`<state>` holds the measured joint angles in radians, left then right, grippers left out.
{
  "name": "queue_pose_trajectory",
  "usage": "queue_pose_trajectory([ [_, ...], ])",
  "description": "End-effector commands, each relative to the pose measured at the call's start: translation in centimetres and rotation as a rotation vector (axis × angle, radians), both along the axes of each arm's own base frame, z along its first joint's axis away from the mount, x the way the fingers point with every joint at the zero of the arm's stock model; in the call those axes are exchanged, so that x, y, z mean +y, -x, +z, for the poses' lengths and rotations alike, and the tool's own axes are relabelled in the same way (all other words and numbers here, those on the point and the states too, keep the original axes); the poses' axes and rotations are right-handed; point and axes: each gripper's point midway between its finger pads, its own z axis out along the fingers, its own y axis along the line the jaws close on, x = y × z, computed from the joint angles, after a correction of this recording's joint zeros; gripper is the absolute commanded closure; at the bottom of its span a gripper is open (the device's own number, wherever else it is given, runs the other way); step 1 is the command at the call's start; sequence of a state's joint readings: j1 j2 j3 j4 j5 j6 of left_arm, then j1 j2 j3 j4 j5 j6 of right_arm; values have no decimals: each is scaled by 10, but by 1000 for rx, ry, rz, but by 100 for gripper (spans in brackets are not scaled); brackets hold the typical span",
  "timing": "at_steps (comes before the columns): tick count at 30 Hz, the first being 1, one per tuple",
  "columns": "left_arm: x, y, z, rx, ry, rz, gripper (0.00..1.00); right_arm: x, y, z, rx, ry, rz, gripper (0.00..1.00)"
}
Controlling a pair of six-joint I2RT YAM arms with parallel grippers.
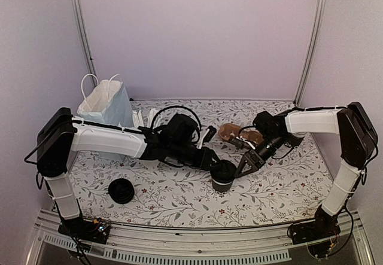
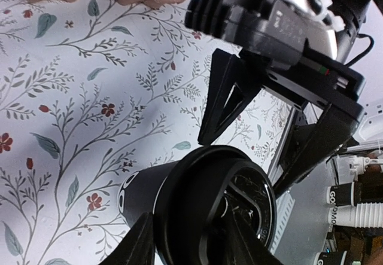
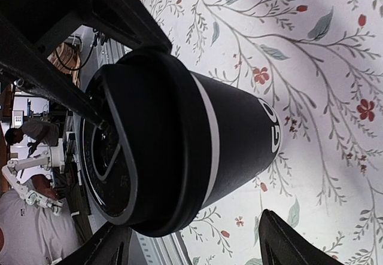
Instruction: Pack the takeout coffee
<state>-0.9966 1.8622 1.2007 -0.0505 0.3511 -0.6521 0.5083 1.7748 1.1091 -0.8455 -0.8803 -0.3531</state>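
Observation:
The takeout coffee [image 1: 222,175], a black lidded cup with a white band, stands upright on the floral tabletop in front of centre. My left gripper [image 1: 213,162] reaches in from the left. In the left wrist view its jaws [image 2: 197,250] are partly closed at the edge of the lid [image 2: 209,211]. My right gripper [image 1: 244,168] is just right of the cup and open. In the right wrist view the cup [image 3: 179,139] lies between its two fingers [image 3: 293,241], and the right one is clear of the cup wall.
A white paper bag [image 1: 105,103] stands open at the back left. A low pile of black lids [image 1: 121,190] lies near the front left. A brown pulp cup carrier [image 1: 236,133] rests behind the cup. Both forearms crowd the middle of the table.

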Motion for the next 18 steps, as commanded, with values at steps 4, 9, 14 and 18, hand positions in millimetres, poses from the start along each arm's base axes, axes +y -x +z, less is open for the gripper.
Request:
queue_pose_trajectory([
  [4,47,13,-56,55,-245,63,57,-56,-120,-54,-389,364,-202,27],
  [9,41,11,-44,51,-201,69,56,-39,-117,-36,-354,257,-185,26],
  [14,38,8,-45,61,-190,87,56,-23,-79,6,-343,65,-99,18],
  [18,37,7,-46,68,-192,95,56,-11,-39,27,-341,4,4,14],
])
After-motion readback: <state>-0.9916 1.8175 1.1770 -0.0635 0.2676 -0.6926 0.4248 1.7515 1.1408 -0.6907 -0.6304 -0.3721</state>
